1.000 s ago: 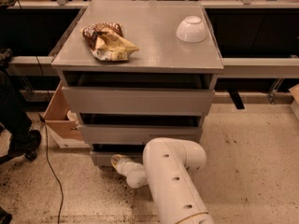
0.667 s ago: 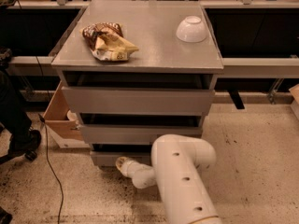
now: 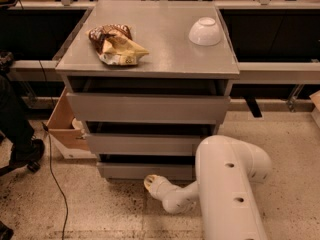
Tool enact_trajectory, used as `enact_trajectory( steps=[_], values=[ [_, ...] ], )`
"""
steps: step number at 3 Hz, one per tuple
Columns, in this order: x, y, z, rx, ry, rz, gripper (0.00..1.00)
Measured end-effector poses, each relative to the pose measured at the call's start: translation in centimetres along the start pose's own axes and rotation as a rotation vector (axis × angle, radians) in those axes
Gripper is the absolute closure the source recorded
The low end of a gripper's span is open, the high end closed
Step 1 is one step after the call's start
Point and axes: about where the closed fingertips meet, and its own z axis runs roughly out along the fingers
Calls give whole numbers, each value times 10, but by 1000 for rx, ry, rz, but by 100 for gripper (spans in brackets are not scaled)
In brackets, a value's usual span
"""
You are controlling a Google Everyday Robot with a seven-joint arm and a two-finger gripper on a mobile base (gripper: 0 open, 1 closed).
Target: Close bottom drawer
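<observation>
The bottom drawer [image 3: 145,170] is the lowest, slimmest grey front of the grey cabinet [image 3: 150,69]; it stands slightly out, with a dark gap above it. The middle drawer [image 3: 142,144] and the taller top drawer [image 3: 147,108] are above it. My gripper [image 3: 151,183] is at the end of the white arm [image 3: 230,184], low over the floor, right in front of the bottom drawer's front panel, near its middle.
A crumpled snack bag [image 3: 116,45] and an upturned white bowl [image 3: 205,31] lie on the cabinet top. An open cardboard box [image 3: 65,126] stands left of the cabinet. A black cable [image 3: 55,174] runs over the speckled floor. A person's leg and shoe [image 3: 20,144] are at far left.
My arm has shifted right and the gripper has moved a little right along the bottom drawer's front. The drawers look the same.
</observation>
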Motion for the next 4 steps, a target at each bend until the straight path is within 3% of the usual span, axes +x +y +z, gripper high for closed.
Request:
enact_trajectory(
  steps=[1,2,3,4],
  values=[
    [0,-18,-52,83,56,18,100],
    [-25,-32,-105,186,67,-26,100],
    [-23,-23,-132,200,85,-49,81],
    [-23,-23,-132,200,85,-49,58]
  ],
)
